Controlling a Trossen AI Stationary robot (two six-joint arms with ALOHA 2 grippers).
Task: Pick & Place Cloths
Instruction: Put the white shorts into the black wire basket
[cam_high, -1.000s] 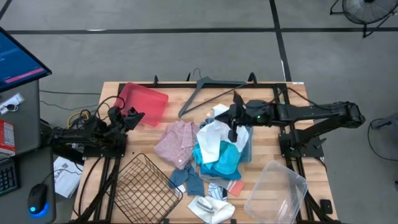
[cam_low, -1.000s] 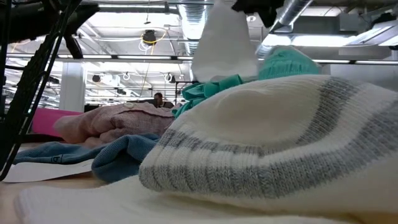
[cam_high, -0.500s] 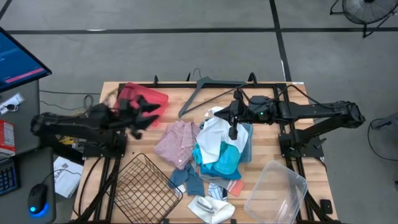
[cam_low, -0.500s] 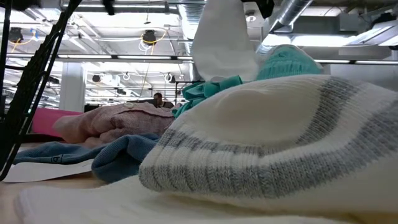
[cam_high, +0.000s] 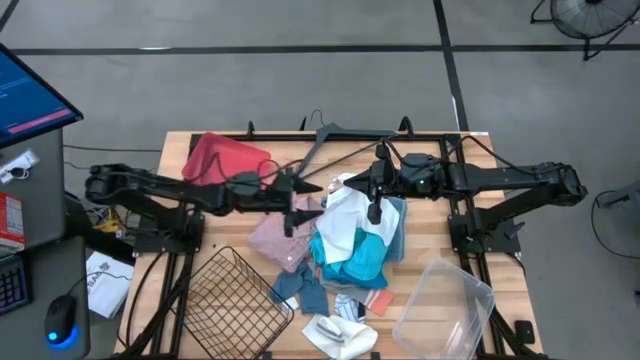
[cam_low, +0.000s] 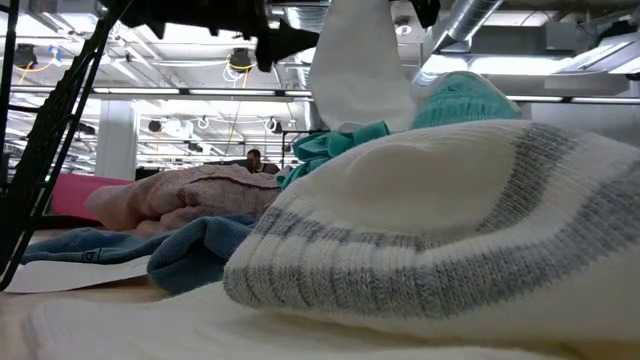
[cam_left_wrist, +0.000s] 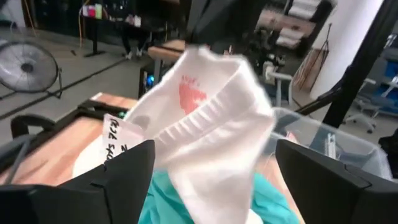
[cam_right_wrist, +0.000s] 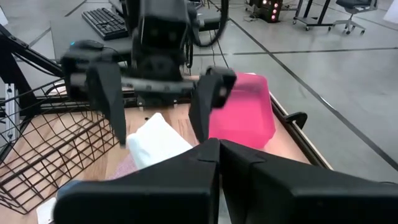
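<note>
My right gripper (cam_high: 375, 205) is shut on a white cloth (cam_high: 345, 212) above the pile of cloths (cam_high: 340, 245) at the table's middle. The pile holds a turquoise cloth (cam_high: 355, 258), a pale pink checked one (cam_high: 280, 228) and a blue one (cam_high: 300, 288). My left gripper (cam_high: 300, 197) has reached in from the left and stands open. Its two fingers (cam_left_wrist: 118, 180) are on either side of the hanging white cloth (cam_left_wrist: 211, 124), apart from it. In the right wrist view the left gripper (cam_right_wrist: 155, 93) faces me behind the cloth (cam_right_wrist: 155, 143). My right gripper pinches the white cloth's upper end (cam_low: 370, 12) between its shut fingers, which point nearly level, in from the right. The cloth hangs slack below them, and its lower part rests on the turquoise cloth (cam_low: 345, 135) of the pile.
A red tray (cam_high: 230, 160) lies at the far left and a grey hanger (cam_high: 335, 142) at the far edge. A wire basket (cam_high: 230, 300) stands near left, a clear plastic bin (cam_high: 445, 305) near right. A white, grey-striped sock (cam_low: 450, 230) lies at the near edge.
My left arm has swung from the table's left edge, past the red tray, toward the hanging white cloth at the middle. Its gripper has opened on the way. The white cloth stays held up by my right gripper.
</note>
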